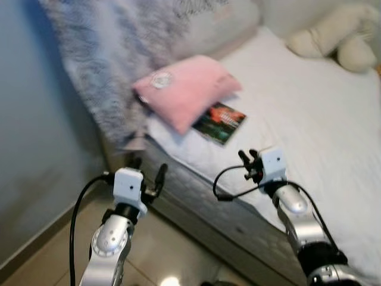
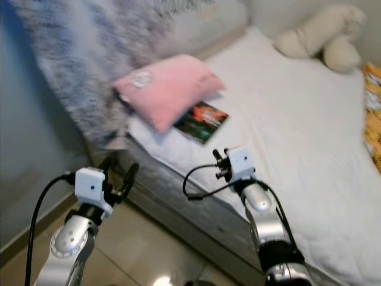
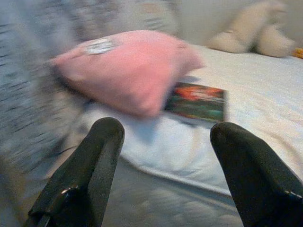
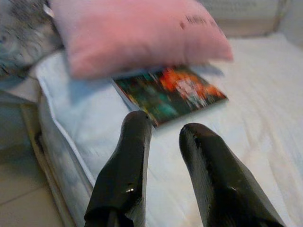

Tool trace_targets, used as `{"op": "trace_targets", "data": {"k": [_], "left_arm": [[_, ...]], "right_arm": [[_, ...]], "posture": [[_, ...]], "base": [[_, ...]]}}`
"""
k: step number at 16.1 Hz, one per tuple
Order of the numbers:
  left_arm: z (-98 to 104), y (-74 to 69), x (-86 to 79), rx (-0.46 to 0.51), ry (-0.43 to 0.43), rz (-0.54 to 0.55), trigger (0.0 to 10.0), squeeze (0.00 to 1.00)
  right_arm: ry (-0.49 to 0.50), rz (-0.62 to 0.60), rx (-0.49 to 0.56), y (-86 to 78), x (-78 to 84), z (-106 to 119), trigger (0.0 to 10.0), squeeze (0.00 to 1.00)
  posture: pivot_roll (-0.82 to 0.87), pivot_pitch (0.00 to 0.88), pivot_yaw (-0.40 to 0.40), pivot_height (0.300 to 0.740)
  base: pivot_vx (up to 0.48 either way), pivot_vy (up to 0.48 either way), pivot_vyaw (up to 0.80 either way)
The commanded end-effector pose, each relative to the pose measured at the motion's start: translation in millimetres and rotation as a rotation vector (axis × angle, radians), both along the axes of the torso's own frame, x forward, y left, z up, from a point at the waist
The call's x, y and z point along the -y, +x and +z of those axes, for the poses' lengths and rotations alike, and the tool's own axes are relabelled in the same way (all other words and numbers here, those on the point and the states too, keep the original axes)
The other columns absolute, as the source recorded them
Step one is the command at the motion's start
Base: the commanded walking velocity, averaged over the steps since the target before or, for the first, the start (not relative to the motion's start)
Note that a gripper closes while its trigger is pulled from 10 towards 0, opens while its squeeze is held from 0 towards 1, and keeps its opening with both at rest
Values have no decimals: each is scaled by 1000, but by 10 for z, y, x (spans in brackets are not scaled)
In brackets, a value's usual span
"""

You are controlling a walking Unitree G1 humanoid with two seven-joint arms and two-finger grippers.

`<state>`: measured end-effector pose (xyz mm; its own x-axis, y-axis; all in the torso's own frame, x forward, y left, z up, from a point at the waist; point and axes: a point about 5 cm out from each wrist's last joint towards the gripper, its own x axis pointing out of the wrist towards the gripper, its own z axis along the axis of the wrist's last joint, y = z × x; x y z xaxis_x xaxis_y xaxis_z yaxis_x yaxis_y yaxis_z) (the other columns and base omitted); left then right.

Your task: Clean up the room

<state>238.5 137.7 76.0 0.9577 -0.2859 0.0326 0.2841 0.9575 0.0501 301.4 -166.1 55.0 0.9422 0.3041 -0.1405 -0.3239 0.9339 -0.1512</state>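
Note:
A pink pillow (image 1: 187, 89) lies at the near corner of the white bed (image 1: 309, 119). One corner of it rests on a book with a dark, colourful cover (image 1: 219, 123). My right gripper (image 1: 249, 156) hovers over the sheet just short of the book (image 4: 170, 92). Its fingers are open by a narrow gap with nothing between them. My left gripper (image 1: 149, 165) is wide open and empty. It is held above the floor beside the bed's corner and points toward the pillow (image 3: 128, 71).
A grey furry blanket (image 1: 113, 53) drapes over the bed's head end, beside a blue-grey wall (image 1: 36, 149). A cream plush toy (image 1: 339, 36) lies at the far side. Something orange-patterned (image 2: 372, 107) shows at the right edge. Tiled floor (image 1: 172, 250) lies below the mattress side.

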Motion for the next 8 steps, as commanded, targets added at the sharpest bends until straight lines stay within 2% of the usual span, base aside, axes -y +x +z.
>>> {"op": "trace_targets", "data": {"k": [1,5,8], "left_arm": [[69,23,124,36,-3,-58,10000,0],[56,86,104,9,-48,-45,10000,0],[49,90,54,-2,-37,-61,10000,0]], "right_arm": [[-12,-33,14,-24,100,3,10000,0],[6,-80,52,-42,157,41,10000,0],[48,-117,63,-78,159,36,10000,0]], "posture": [[-21,0,-63,740],[-56,0,-30,740],[-71,0,2,740]], "base": [[0,0,-775],[0,0,-773],[0,441,-773]]}}
